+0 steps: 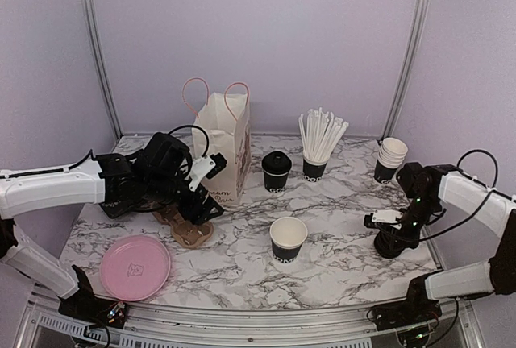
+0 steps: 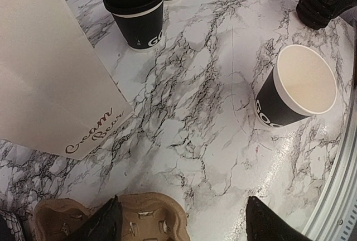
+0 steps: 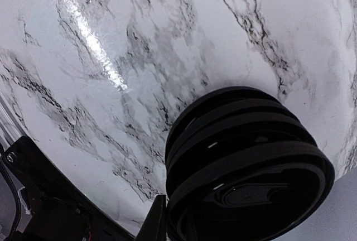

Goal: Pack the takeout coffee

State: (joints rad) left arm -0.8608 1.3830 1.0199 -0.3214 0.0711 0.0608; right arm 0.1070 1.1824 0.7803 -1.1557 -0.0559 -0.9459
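Note:
The takeout coffee point(image 1: 276, 171), a black cup with a black lid, stands upright beside the white paper bag point(image 1: 226, 151). In the left wrist view the takeout coffee point(image 2: 136, 9) is far ahead of the fingers. My left gripper point(image 1: 197, 203) point(image 2: 187, 224) hangs open over the brown cardboard cup carrier point(image 1: 187, 231) point(image 2: 142, 218), holding nothing. At the right, my right gripper point(image 1: 393, 239) point(image 3: 173, 218) is down on a stack of black lids point(image 3: 245, 157). One finger point(image 3: 156, 221) is outside the top lid's rim; the other is inside.
An open black cup point(image 1: 288, 239) point(image 2: 295, 87) stands mid-table. A black cup of white straws point(image 1: 316, 151) and a nested cup stack point(image 1: 389, 159) are at the back right. A pink plate point(image 1: 135, 266) lies near the front left edge.

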